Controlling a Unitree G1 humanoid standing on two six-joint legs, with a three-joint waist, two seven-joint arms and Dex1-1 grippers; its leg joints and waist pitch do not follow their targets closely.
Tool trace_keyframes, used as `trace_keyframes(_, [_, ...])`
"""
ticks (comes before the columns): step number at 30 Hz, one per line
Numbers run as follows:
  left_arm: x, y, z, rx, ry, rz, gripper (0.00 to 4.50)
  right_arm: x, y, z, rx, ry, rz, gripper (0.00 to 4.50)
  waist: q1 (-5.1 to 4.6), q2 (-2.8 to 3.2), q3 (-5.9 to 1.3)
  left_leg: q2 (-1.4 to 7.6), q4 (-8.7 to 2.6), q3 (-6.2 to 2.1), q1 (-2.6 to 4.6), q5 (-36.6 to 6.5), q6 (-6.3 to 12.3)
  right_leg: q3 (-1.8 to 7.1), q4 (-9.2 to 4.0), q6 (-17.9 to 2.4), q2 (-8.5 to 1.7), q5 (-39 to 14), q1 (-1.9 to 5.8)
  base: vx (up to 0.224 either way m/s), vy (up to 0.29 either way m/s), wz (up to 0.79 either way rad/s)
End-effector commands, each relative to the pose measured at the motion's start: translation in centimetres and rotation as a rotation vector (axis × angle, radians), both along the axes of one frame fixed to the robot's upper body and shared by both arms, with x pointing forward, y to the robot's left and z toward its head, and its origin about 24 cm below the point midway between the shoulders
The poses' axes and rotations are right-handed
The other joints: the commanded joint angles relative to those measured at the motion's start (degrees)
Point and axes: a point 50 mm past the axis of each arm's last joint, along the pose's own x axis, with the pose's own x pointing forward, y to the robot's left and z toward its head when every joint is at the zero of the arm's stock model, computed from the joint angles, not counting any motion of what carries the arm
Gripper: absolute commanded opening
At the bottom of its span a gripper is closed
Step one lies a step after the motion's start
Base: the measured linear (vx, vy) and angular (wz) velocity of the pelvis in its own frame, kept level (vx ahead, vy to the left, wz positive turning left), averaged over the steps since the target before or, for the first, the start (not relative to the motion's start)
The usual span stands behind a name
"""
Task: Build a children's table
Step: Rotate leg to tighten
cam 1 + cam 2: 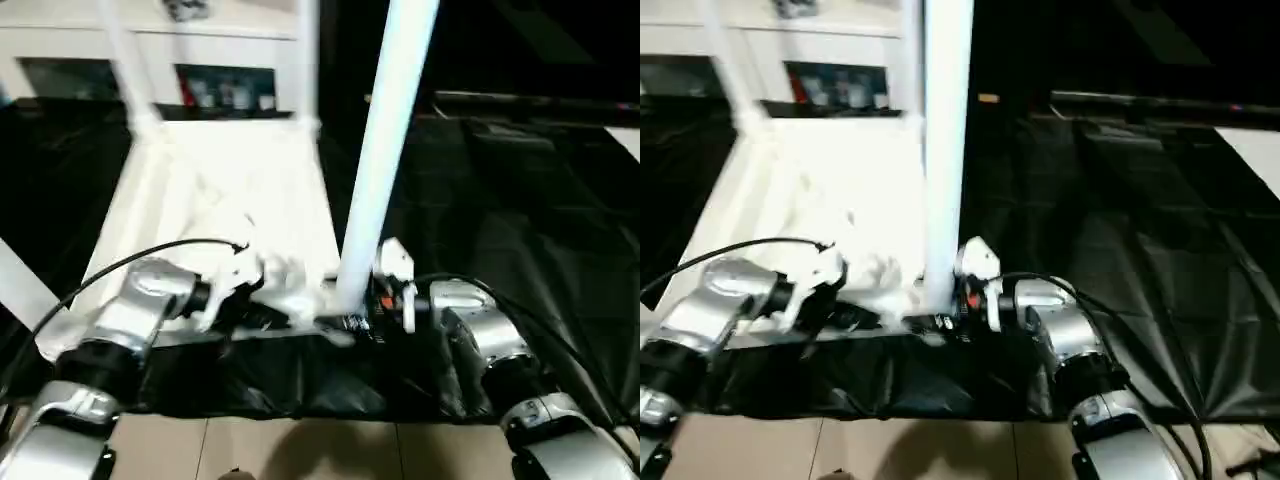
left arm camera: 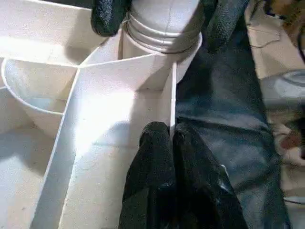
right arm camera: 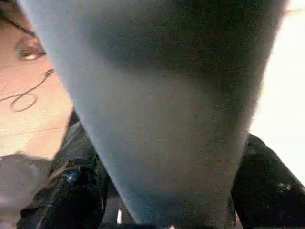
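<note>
The tabletop (image 1: 230,190) lies upside down on a worktop draped in black sheeting (image 1: 520,230), ribbed underside up. Two legs (image 1: 125,60) already stand in its far corner sockets. A third leg (image 1: 385,150) stands upright in the near right corner socket (image 2: 162,43), its threaded foot seen entering the socket in the left wrist view.

The right end effector (image 1: 362,300) straddles the base of this leg, one black finger (image 3: 71,195) on each side of the tube; the fingers look set against it, though the close view is too cramped to be sure they press. The left end effector (image 2: 172,157) has its fingers pinched on the tabletop's rim wall just beside the socket, apparently steadying the top.

The risk, as I judge it, is at the threads. If the leg leans while the right end effector turns it, it could cross-thread or jam half-seated. If the grip is loose, the fingers may slip round the smooth tube without turning it. The light tabletop could also skate on the sheeting should the left end effector ride off the thin rim.
</note>
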Motion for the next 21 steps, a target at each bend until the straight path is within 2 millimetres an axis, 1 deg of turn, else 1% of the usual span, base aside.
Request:
trace_keyframes(1, [-0.1,-1.5,0.5,-0.039,0.002,-0.071,0.0,-1.0,0.8,-1.0,-0.045,0.072,0.11,3.04,-0.09,0.28,-3.09,2.24,-3.48,-0.23,-0.01,-9.9,3.1,3.98,-4.34,-8.8,-4.72,-14.4,3.13,0.0,0.0,0.0])
trace_keyframes(2, [-0.1,-1.4,0.5,-0.037,0.003,-0.078,0.0,-1.1,0.9,-1.0,-0.044,0.078,0.12,2.97,0.11,0.39,-3.13,2.25,-3.47,-0.26,-0.03,-9.6,3.06,4.01,-4.26,-8.9,-4.78,-14.0,3.17,0.0,0.0,0.0])
trace_keyframes(3, [-0.1,-1.4,0.5,-0.034,0.008,-0.083,0.0,-1.1,0.9,-1.0,-0.038,0.087,0.125,2.89,0.25,0.29,-3.18,2.19,-3.4,-0.22,-0.08,-9.4,3.12,4.0,-4.23,-8.9,-4.76,-13.6,3.22,0.0,0.0,0.0])
trace_keyframes(4, [-0.1,-1.3,0.5,-0.032,0.012,-0.087,0.0,-1.2,1.0,-1.0,-0.032,0.095,0.131,2.7,0.34,0.43,-3.13,2.21,-3.45,-0.26,-0.1,-9.6,3.03,4.0,-4.25,-8.8,-4.78,-13.8,3.19,0.0,0.0,0.0])
trace_keyframes(5, [-0.1,-1.3,0.6,-0.033,0.014,-0.087,0.0,-1.2,1.1,-1.0,-0.027,0.098,0.133,2.7,0.43,0.36,-3.21,2.19,-3.41,-0.24,-0.07,-9.4,2.91,4.0,-4.23,-8.7,-4.79,-13.8,3.21,0.0,0.0,0.0])
trace_keyframes(7, [0.0,-1.3,0.6,-0.038,0.012,-0.078,0.0,-1.3,1.1,-1.0,-0.016,0.103,0.126,2.65,0.53,0.5,-3.13,2.16,-3.46,-0.28,-0.09,-9.7,2.6,3.96,-4.35,-8.4,-4.79,-14.5,3.19,0.0,0.0,0.0])
trace_keyframes(8, [0.1,-1.4,0.7,-0.042,0.002,-0.057,0.0,-1.3,1.2,-1.0,0.007,0.107,0.097,2.59,0.59,0.65,-3.16,2.15,-3.47,-0.32,-0.05,-10.0,2.36,3.95,-4.43,-8.1,-4.8,-15.3,3.21,0.0,0.0,0.0])
trace_keyframes(9, [0.2,-1.4,0.7,-0.043,0.0,-0.053,0.0,-1.3,1.2,-1.0,0.012,0.109,0.09,2.59,0.59,0.65,-3.16,2.15,-3.47,-0.32,-0.05,-10.0,2.36,3.95,-4.43,-8.1,-4.8,-15.3,3.21,0.0,0.0,0.0])
trace_keyframes(11, [0.6,-1.6,0.5,-0.037,-0.027,-0.004,0.0,-1.1,1.2,-1.1,0.036,0.115,0.021,2.56,0.6,0.57,-3.16,2.18,-3.51,-0.33,-0.03,-10.1,2.15,3.96,-4.49,-7.9,-4.73,-15.3,3.18,0.0,0.0,0.0])
trace_keyframes(13, [1.3,-1.8,0.3,-0.003,-0.068,0.081,0.0,-0.7,1.3,-1.1,0.057,0.095,-0.1,2.56,0.57,0.59,-2.99,2.14,-3.62,-0.35,0.09,-11.2,1.74,3.92,-4.8,-7.3,-4.71,-17.2,3.04,0.0,0.0,0.0])
trace_keyframes(14, [1.8,-2.0,0.2,0.015,-0.094,0.146,0.0,-0.2,1.2,-1.2,0.052,0.073,-0.206,2.56,0.52,0.61,-2.83,2.05,-3.74,-0.41,0.24,-12.4,1.15,3.93,-5.12,-6.7,-4.77,-19.6,2.91,0.0,0.0,0.0])
trace_keyframes(15, [1.8,-2.0,0.2,0.015,-0.094,0.146,0.0,-0.2,1.2,-1.2,0.052,0.073,-0.207,2.55,0.42,0.55,-2.71,2.05,-3.89,-0.51,0.35,-13.1,0.71,3.91,-5.35,-6.2,-4.87,-21.4,2.9,0.0,0.0,0.0])
trace_keyframes(16, [2.3,-2.7,0.3,-0.01,-0.107,0.207,0.0,0.3,1.3,-1.3,0.07,0.053,-0.337,2.55,0.29,0.39,-2.63,1.78,-3.9,-0.65,0.47,-14.4,0.23,3.77,-5.77,-4.9,-5.05,-25.5,3.05,0.0,0.0,0.0])
trace_keyframes(17, [2.5,-3.1,0.4,-0.017,-0.119,0.229,0.0,0.6,1.3,-1.5,0.063,0.046,-0.412,2.54,0.17,0.51,-2.48,1.68,-3.83,-0.67,0.79,-15.4,-0.11,3.66,-6.36,-3.7,-5.16,-29.2,2.62,0.0,0.0,0.0])
trace_keyframes(18, [2.5,-3.3,0.4,-0.019,-0.121,0.236,0.0,0.7,1.4,-1.5,0.062,0.041,-0.438,2.54,-0.04,0.31,-2.63,1.57,-3.87,-0.83,0.49,-15.0,-0.33,3.6,-6.43,-2.9,-5.26,-30.2,2.94,0.0,0.0,0.0])
trace_keyframes(19, [2.7,-4.0,0.4,-0.029,-0.127,0.259,0.0,0.9,1.6,-1.6,0.07,0.029,-0.518,2.54,-0.44,0.46,-2.72,1.65,-4.01,-0.93,0.14,-14.4,-0.51,3.56,-6.34,-2.5,-5.12,-29.3,3.05,0.0,0.0,0.0])
trace_keyframes(20, [2.7,-4.0,0.4,-0.029,-0.127,0.259,0.0,0.9,1.6,-1.6,0.07,0.029,-0.518,2.53,-0.63,0.34,-2.7,1.57,-3.97,-0.91,0.13,-14.3,-0.36,3.54,-6.48,-2.4,-5.12,-29.0,2.99,0.0,0.0,0.0])
trace_keyframes(21, [2.8,-4.5,0.4,-0.038,-0.129,0.276,0.0,0.9,1.9,-1.7,0.074,0.029,-0.561,2.53,-0.9,0.43,-2.85,1.45,-3.85,-0.88,0.19,-14.2,0.14,3.6,-6.35,-2.7,-5.03,-27.8,2.99,0.0,0.0,0.0])
